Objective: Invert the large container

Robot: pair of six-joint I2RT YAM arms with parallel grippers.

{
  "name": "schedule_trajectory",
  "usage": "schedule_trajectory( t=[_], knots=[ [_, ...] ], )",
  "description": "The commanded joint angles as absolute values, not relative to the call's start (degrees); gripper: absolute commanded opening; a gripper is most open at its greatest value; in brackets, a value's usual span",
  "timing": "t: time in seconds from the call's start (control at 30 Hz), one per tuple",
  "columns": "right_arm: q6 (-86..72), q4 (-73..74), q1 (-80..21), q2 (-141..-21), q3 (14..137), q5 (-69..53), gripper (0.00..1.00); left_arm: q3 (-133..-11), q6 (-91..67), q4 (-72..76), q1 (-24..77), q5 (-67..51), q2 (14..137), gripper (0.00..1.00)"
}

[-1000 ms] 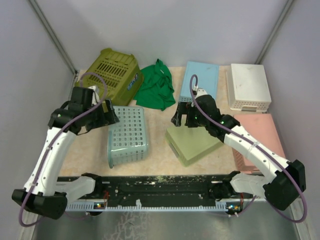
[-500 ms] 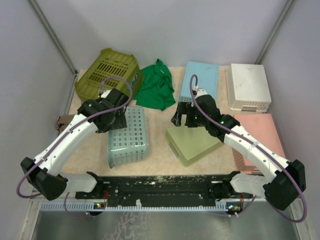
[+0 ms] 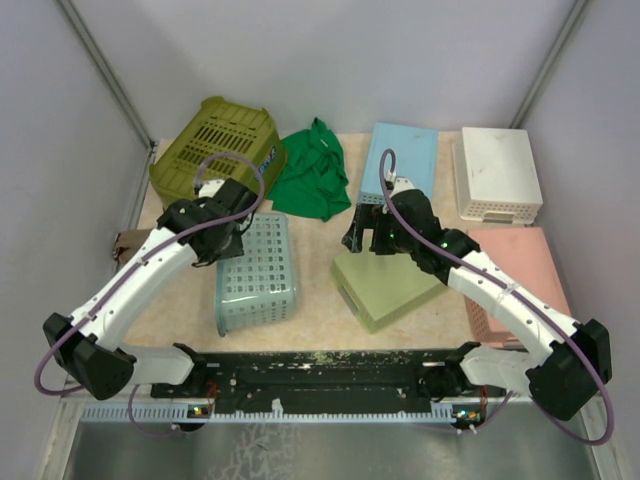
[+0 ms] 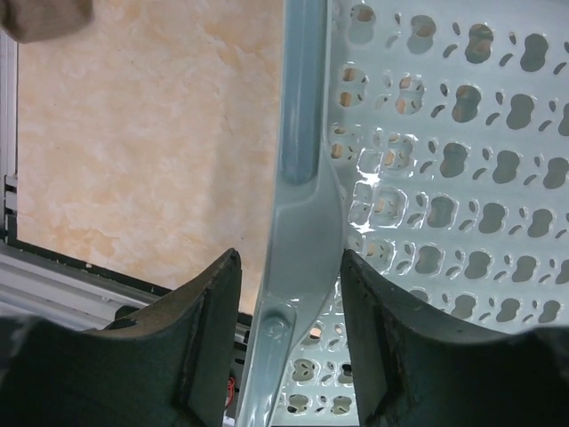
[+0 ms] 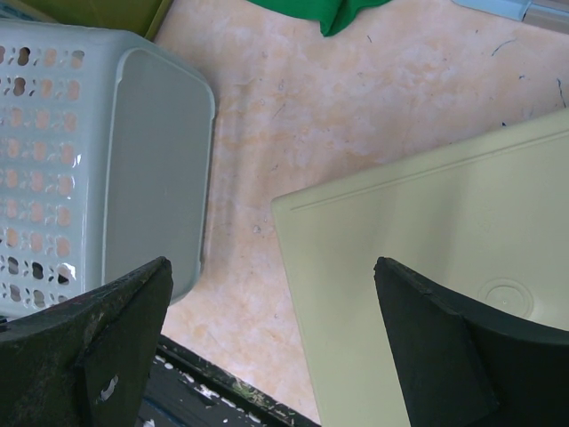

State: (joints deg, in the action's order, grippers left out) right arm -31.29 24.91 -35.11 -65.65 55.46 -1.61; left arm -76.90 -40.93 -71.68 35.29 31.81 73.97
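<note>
The light teal perforated basket (image 3: pixel 258 270) lies on the table left of centre, its solid base facing right. My left gripper (image 3: pixel 232 243) is at the basket's upper left edge. In the left wrist view the left gripper (image 4: pixel 292 329) is open and its fingers straddle the basket's rim (image 4: pixel 302 222); the right finger is close against the rim and a gap shows at the left finger. My right gripper (image 3: pixel 362 240) is open wide and empty. In the right wrist view the right gripper (image 5: pixel 271 347) hovers over bare table between the basket (image 5: pixel 133 169) and a pale green box (image 5: pixel 427 267).
An olive green basket (image 3: pixel 220 145) lies upturned at the back left, with a green cloth (image 3: pixel 315 175) beside it. A light blue box (image 3: pixel 405 160), a white box (image 3: pixel 497 175) and a pink box (image 3: pixel 515 280) stand on the right. The pale green box (image 3: pixel 390 285) sits at centre.
My left gripper has swung right from beside the basket onto its left rim, then stayed there. The right arm has not moved.
</note>
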Motion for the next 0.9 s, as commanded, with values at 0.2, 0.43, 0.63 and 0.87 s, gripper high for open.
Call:
schedule_trajectory(
  t=[0.2,0.43,0.63,0.87],
  knots=[
    [-31.5,23.0,-34.8,-63.9,55.7,-1.2,0.95,-75.2,-40.0,-70.8,35.5,34.5,75.7,0.34],
    [-31.5,23.2,-34.8,-63.5,56.0,-1.0,0.95,-74.2,-38.1,-69.7,35.3,32.6,73.4,0.11],
    [-31.3,23.6,-34.8,-63.2,55.9,-0.8,0.95,-70.5,-27.4,-59.3,26.0,14.0,65.1,0.04],
    [-31.4,23.6,-34.8,-62.6,55.8,-0.5,0.95,-64.8,-23.2,-52.0,14.2,-10.0,61.4,0.00]
  ],
)
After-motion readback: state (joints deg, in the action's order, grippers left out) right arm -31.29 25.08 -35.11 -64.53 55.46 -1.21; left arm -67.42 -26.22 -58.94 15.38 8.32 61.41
